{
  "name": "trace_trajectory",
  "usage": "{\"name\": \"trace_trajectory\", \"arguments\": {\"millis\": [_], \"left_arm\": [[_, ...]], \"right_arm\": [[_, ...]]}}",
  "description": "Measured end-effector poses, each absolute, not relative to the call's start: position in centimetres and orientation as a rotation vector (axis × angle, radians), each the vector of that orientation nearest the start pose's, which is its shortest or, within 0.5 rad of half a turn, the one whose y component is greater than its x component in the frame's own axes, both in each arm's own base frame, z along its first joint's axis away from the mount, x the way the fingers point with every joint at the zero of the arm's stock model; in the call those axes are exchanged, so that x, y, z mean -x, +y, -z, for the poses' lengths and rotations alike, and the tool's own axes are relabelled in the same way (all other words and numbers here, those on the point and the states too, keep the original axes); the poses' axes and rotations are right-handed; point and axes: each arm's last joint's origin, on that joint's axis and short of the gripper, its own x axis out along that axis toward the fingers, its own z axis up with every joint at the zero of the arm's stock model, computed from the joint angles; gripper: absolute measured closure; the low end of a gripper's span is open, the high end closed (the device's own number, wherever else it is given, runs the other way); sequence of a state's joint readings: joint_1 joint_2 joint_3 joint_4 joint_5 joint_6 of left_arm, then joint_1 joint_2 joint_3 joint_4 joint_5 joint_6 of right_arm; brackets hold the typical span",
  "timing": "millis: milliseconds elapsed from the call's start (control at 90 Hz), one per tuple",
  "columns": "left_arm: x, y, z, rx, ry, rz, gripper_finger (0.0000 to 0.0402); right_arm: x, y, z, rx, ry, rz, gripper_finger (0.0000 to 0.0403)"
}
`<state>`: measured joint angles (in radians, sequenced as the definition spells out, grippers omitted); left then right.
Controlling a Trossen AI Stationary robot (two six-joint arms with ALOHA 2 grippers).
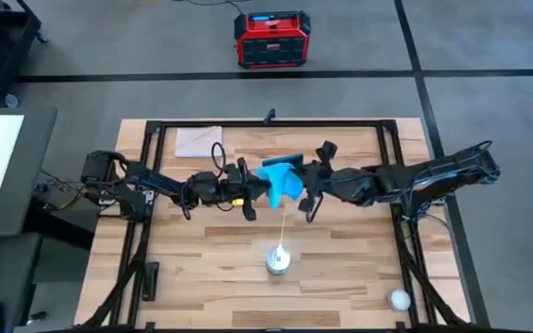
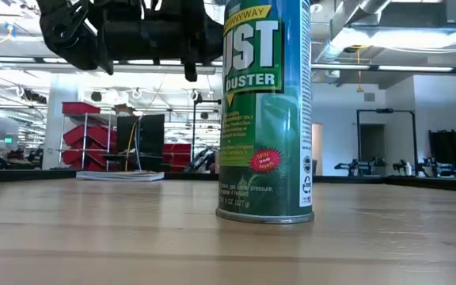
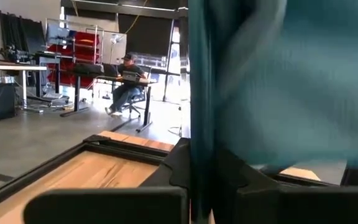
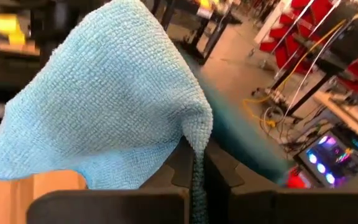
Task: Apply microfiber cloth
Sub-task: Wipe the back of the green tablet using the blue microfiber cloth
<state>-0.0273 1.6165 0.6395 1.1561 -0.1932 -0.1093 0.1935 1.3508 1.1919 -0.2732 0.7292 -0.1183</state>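
The sky-blue microfiber cloth hangs above the table's middle, between my two grippers. My right gripper comes in from the right and is shut on it. My left gripper comes in from the left and is shut on something dark teal, clear of the table. In the right wrist view the dark teal shows just behind the sky-blue. Whether it is part of the same cloth, or how the two meet, I cannot tell. My left gripper pinches the near edge of the dark teal between its two fingers, coming in level from the table's left. The dark teal is between my grippers, lifted clear of the table. My right gripper pinches a narrow bunched fold of the cloth between its two fingers, level from the table's right. The rest of the cloth spreads out slack ahead of the fingers, clear of the table.
A green duster can with a thin straw stands upright on the near middle of the table, large in the low view. A pale grey-beige sheet lies at the far left. A white ball sits near the right front corner.
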Motion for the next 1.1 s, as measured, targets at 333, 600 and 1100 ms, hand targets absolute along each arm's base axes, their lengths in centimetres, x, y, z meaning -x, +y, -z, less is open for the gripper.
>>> {"name": "trace_trajectory", "arguments": {"millis": [333, 600, 1100], "left_arm": [[-31.3, -0.4, -21.6, 0.115, -0.2, -0.144, 0.0399], [-31.3, -0.4, -21.7, 0.119, -0.209, -0.151, 0.0399], [-31.3, -0.4, -21.6, 0.122, -0.198, -0.155, 0.0399]], "right_arm": [[-30.2, 4.9, -32.9, 0.3, 0.469, 0.454, 0.0403], [-29.0, 4.5, -34.3, 0.323, 0.43, 0.491, 0.0403], [-25.7, 3.4, -37.1, 0.337, 0.381, 0.574, 0.0403]]}}
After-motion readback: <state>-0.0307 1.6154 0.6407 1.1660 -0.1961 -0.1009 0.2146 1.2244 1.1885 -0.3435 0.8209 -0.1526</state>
